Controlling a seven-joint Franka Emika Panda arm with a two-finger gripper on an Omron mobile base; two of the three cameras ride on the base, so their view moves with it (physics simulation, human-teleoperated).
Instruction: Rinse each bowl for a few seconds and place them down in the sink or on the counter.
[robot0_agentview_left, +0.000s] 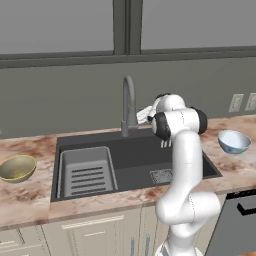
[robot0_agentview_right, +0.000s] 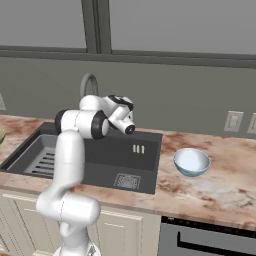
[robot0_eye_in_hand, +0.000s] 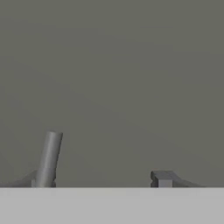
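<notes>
Gripper (robot0_eye_in_hand: 103, 179): fingers apart, nothing between them, raised by faucet (robot0_agentview_left: 129, 107)
Olive-gold bowl (robot0_agentview_left: 17, 168): on counter (robot0_agentview_left: 30, 200), 9 o'clock of sink (robot0_agentview_left: 135, 157)
Pale blue bowl (robot0_agentview_left: 234, 141): on counter, 3 o'clock of sink

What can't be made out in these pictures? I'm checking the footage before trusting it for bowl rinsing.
- Olive-gold bowl: in the right base view, cut off by the left edge.
- Faucet: in the right base view, the arm hides its lower part; in the hand view, the grey band cuts off its base.
- Fingers: in the hand view, barely clear the band; their spread is unclear.
- Pale blue bowl: its inside is clear enough in the right base view, and looks empty.
</notes>
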